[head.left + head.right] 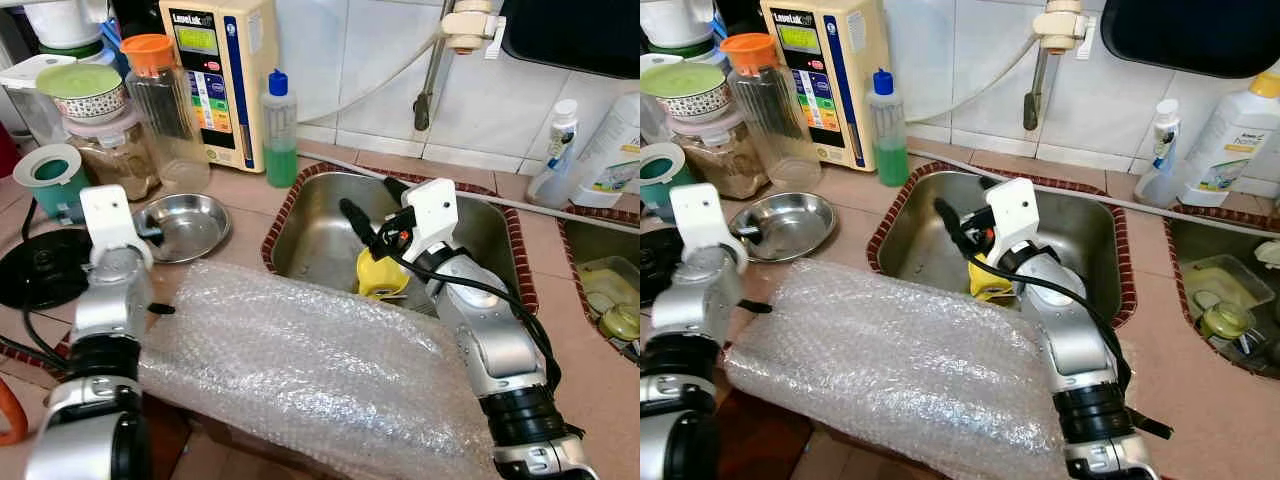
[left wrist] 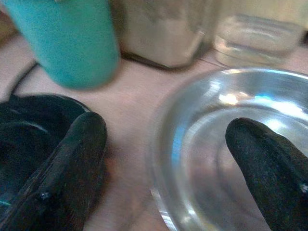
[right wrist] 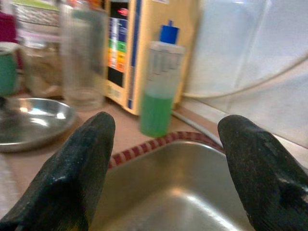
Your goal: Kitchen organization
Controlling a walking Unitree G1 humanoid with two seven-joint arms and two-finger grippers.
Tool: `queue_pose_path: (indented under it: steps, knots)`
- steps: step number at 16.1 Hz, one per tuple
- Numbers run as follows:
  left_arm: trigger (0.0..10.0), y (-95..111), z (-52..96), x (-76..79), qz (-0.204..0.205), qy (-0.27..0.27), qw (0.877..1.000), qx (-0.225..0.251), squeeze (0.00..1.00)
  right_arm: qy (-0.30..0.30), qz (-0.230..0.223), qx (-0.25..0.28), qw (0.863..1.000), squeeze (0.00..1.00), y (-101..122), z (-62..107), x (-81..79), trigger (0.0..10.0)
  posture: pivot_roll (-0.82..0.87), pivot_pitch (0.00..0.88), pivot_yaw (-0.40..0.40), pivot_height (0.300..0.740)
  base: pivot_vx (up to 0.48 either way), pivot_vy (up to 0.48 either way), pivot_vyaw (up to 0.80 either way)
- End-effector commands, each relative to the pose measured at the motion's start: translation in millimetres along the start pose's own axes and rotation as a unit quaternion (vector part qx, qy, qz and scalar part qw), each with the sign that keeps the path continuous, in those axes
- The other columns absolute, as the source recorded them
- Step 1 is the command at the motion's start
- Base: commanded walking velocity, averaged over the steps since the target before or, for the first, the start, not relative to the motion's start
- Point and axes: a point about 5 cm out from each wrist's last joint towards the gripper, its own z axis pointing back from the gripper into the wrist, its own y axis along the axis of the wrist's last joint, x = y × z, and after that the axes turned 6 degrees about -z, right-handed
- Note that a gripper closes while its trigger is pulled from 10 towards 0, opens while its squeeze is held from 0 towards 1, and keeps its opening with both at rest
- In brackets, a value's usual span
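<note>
- Far left of the counter: teal cup (image 1: 50,178), black round thing (image 1: 40,268) beside it, jars and a clear jug (image 1: 160,105) stacked behind. I can't tell what the black thing is; the frame cuts it off.
- Left gripper (image 2: 163,159): jaws spread wide, holding nothing. One finger (image 2: 72,159) hangs over the counter by the black thing, the other inside the steel dish (image 1: 185,225). The rim sits between them.
- I take the dish for the thing to tidy, though the task doesn't say. It stands on the counter just left of the sink (image 1: 300,240), near the jug. It looks light, stiff and slick. I'd pinch the rim, one finger in and one out, and expect it to swing or slip if the grip is shallow.
- Bubble wrap (image 1: 300,360) lies across the counter edge in front of me. Soft, very light, floppy. It hides the sink's near rim and the counter under it.
- Green soap bottle (image 1: 279,130) and a beige wall unit (image 1: 215,70) stand behind the sink's left corner.
- Right gripper (image 3: 163,159): jaws released, empty, hovering over the basin and pointing toward the bottle.
- Yellow object (image 1: 382,275) in the sink, under the right wrist. The arm covers most of it, so I can't name it.
- Far right: spray bottles (image 1: 560,150), then a second basin (image 1: 600,290) with dishes, cut off by the frame.
</note>
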Motion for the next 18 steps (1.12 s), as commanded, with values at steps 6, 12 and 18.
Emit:
queue_pose_path:
  steps: [6, 12, 18]
  knots:
    - [10.0, -6, -3.8, 16.6, 0.053, -0.039, 0.996, -0.066, 0.0, 0.187, -0.018, -0.037, 0.981, 0.0, 10, 14.4, -33.5, 10.0, 0.04, 0.0, 0.012, 0.74, 0.0, 0.0, 0.0]
    - [10.0, -8, -6.3, 18.5, 0.111, -0.048, 0.987, -0.105, 0.0, 0.212, -0.014, -0.059, 0.975, 0.0, 7, 21.3, -40.0, 10.0, 0.05, 0.0, 0.017, 0.74, 0.0, 0.0, 0.0]
    - [0.0, -7, -7.0, 24.3, 0.131, -0.071, 0.98, -0.129, 0.0, 0.212, -0.011, -0.066, 0.975, 0.0, 5, 22.6, -39.9, 10.0, 0.04, 0.0, 0.019, 0.74, 0.0, 0.0, 0.0]
